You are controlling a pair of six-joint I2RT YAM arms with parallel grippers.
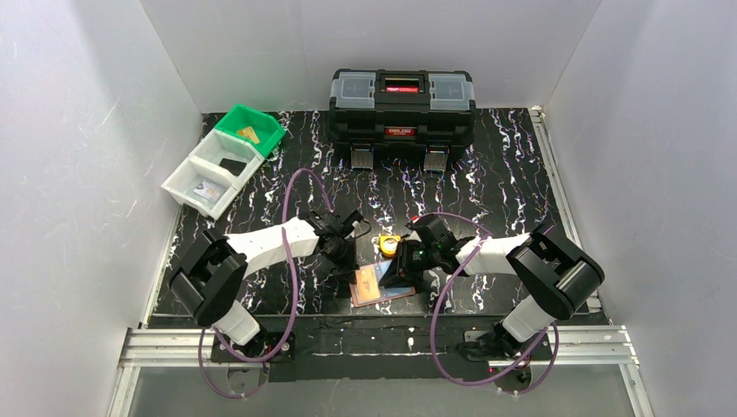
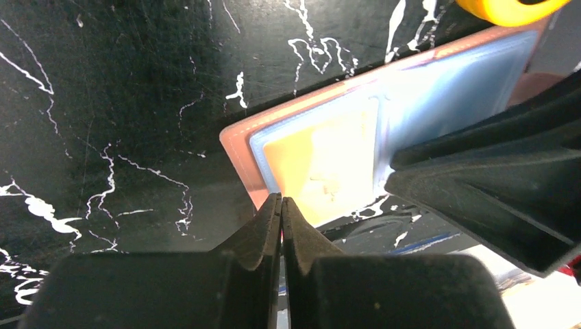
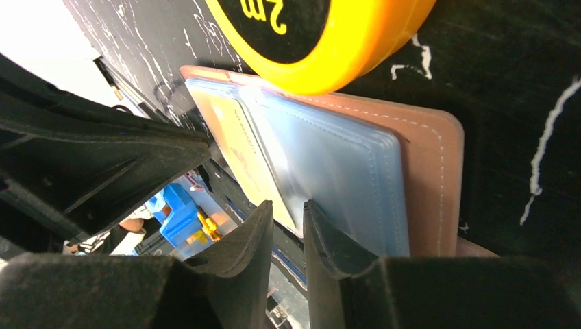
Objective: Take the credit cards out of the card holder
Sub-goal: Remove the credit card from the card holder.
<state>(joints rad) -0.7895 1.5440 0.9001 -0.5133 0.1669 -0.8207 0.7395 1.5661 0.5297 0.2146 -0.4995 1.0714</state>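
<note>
Card holder (image 3: pixel 425 157) partly behind tape measure (image 3: pixel 373 48)

Built from white link shells on left arm (image 1: pixel 269 242) and right arm (image 1: pixel 488 252), joined by bulky black joint housings; trailed by looping purple cables (image 1: pixel 286 217); tipped with matte black, wedge-shaped fingers (image 2: pixel 255 241)

Marbled table (image 1: pixel 521 174) with card holder (image 1: pixel 378 285), toolbox (image 1: pixel 401 109), bins (image 1: pixel 226 161)

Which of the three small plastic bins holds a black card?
The middle white bin, between the green bin and the end white bin; only its card is black.
</note>
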